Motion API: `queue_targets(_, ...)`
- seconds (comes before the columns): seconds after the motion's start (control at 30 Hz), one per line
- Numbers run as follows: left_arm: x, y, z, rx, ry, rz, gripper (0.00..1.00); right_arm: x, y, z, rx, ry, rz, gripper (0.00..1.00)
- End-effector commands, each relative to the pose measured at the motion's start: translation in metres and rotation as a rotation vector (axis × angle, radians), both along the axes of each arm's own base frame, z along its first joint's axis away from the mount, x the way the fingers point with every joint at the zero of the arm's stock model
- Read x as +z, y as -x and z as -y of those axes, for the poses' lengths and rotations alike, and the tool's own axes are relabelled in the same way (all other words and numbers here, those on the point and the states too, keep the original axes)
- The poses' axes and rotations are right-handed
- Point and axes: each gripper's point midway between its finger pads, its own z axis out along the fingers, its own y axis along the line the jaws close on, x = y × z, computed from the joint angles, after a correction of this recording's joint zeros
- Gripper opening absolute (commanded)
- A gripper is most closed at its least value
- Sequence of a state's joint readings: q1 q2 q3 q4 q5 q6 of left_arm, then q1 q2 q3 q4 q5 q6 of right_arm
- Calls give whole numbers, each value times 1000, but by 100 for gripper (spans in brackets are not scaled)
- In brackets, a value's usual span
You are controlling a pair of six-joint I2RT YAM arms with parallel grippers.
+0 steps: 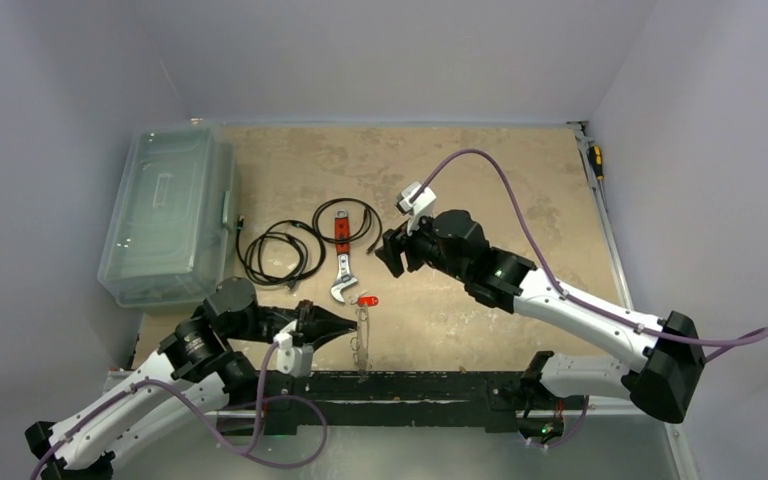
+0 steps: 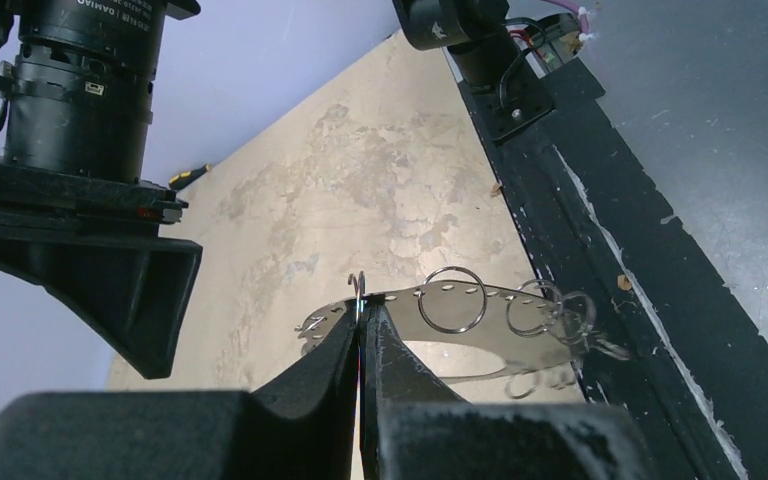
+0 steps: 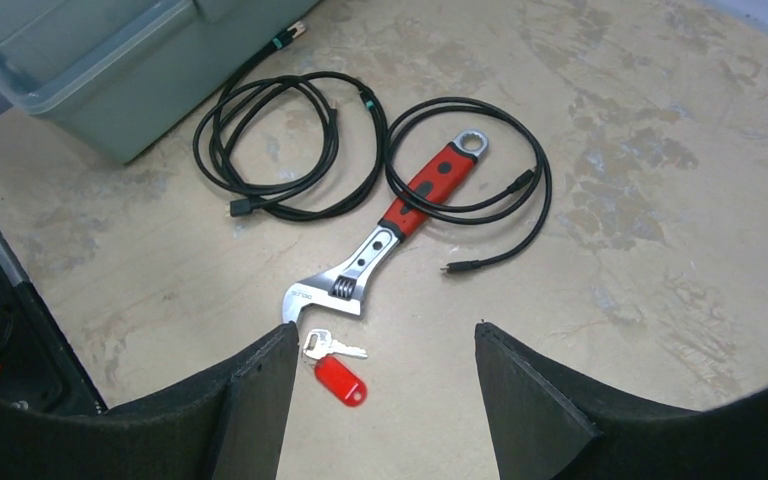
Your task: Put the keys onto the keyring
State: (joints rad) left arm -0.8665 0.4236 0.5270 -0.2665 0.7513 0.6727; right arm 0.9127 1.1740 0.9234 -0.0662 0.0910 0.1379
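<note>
**Left pincer.** The left pincer is fully closed on the keyring. In the left wrist view the two fingers meet on the thin wire of the keyring, with no gap between them. The arm reaches in from the near-left corner, with the pincer pointing right.

**Keyring.** The loop is held above the near edge of the desk, close to the black base rail. It runs lengthwise from near to far. Several small rings hang on it. It is lifted clear of the desk.

**Right pincer.** The right pincer stands wide open and has hold of nothing. It hangs above the desk, just right of the wrench, with the camera facing down. In its own view the two fingers stand well apart with the keys and red tag showing between them.

**Keys.** The keys lie flat on the desk, joined to a red tag. They are just beside the open jaw end of the wrench, on its near side. From above, the red tag lies at the far end of the keyring. They do not touch.

**Other items.** Two coiled black cables lie beside the wrench, and one loops across its handle. A clear lidded bin stands at the far left.
</note>
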Motion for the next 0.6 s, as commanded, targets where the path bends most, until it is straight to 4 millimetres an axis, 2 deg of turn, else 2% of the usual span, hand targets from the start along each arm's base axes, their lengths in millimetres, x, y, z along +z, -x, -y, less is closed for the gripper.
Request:
queue_targets(0.0,18,-1,3,-1,46,28,0,1,1,-7,30,-39,1,68)
queue_targets(0.13,25,6,-1,-15,99,45,0,-13,3,-8,53,-11,-13,68)
queue_targets(0.23,23,8,-2,-16,108,43,0,-23,2,-11,79,-7,-18,66)
queue_targets(0.37,28,7,-5,1,124,51,0,-45,13,-26,187,12,-87,64)
queue_targets(0.57,30,6,-8,21,174,62,0,-75,17,-49,285,65,-184,62)
